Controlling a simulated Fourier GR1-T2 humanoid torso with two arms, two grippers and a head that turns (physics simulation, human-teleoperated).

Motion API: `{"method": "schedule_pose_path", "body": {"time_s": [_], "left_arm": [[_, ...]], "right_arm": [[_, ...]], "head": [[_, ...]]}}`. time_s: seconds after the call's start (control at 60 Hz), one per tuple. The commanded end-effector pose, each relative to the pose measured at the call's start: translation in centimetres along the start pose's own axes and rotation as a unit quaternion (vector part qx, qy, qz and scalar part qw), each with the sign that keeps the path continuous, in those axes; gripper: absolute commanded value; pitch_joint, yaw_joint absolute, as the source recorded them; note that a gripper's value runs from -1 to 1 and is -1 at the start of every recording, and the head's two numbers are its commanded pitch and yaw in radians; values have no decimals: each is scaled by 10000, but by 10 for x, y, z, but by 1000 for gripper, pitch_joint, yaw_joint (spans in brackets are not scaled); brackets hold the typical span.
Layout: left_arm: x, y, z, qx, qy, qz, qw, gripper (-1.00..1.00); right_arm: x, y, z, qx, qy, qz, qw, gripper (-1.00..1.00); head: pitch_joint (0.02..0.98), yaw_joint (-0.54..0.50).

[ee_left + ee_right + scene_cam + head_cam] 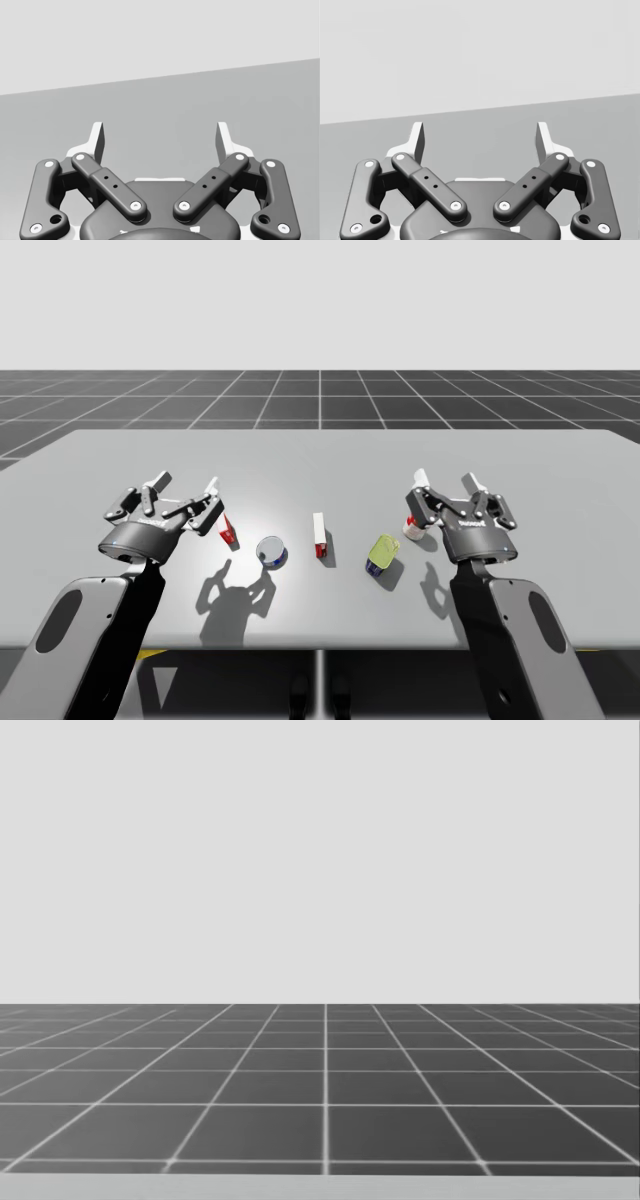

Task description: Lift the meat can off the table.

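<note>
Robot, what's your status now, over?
My left gripper open, right gripper open. The blue rectangular can with yellow-green top untouched on grey table. A small white-and-red container stands next to it.

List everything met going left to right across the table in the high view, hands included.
Left hand → small red-and-white box → round blue can → upright red-and-white box → yellow-green oblong can → small white-and-red container → right hand.

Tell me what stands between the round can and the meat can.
In the high view, a red-and-white box stands between the round can and the meat can.
</note>
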Motion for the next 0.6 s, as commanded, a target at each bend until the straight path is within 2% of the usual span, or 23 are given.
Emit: {"method": "schedule_pose_path", "body": {"time_s": [0.017, 0.067, 0.083, 0.1, 0.133, 0.2, 0.333, 0.6], "left_arm": [[0, 0, 0, 3, -1, -1, 10000, -1000], [0, 0, 0, 3, -3, -2, 10000, -1000], [0, 0, 0, 3, -3, -2, 10000, -1000], [0, 0, 0, 2, -4, 0, 10000, -1000], [0, 0, 0, 3, -2, -1, 10000, -1000], [0, -1, 0, 2, -2, 1, 10000, -1000], [0, -1, 0, 7, 5, 1, 10000, -1000], [0, 0, 0, -14, 18, -17, 10000, -1000]], "right_arm": [[0, 1, 2, -283, -71, -84, 9995, -1000], [0, 0, 3, -153, -163, 16, 9997, -1000], [1, 0, 3, -113, -183, 11, 9998, -1000], [2, 0, 2, -29, -136, -68, 9999, -1000], [3, -1, 2, 28, -67, 4, 10000, -1000], [2, -2, 2, 83, -33, -31, 10000, -1000], [1, -1, 1, 75, 12, -15, 10000, -1000], [2, -2, 0, 20, 25, 6, 10000, -1000]], "head": [[51, 11], [55, 12], [60, 13], [66, 14], [81, 15], [114, 15], [289, 10], [550, -4]]}}
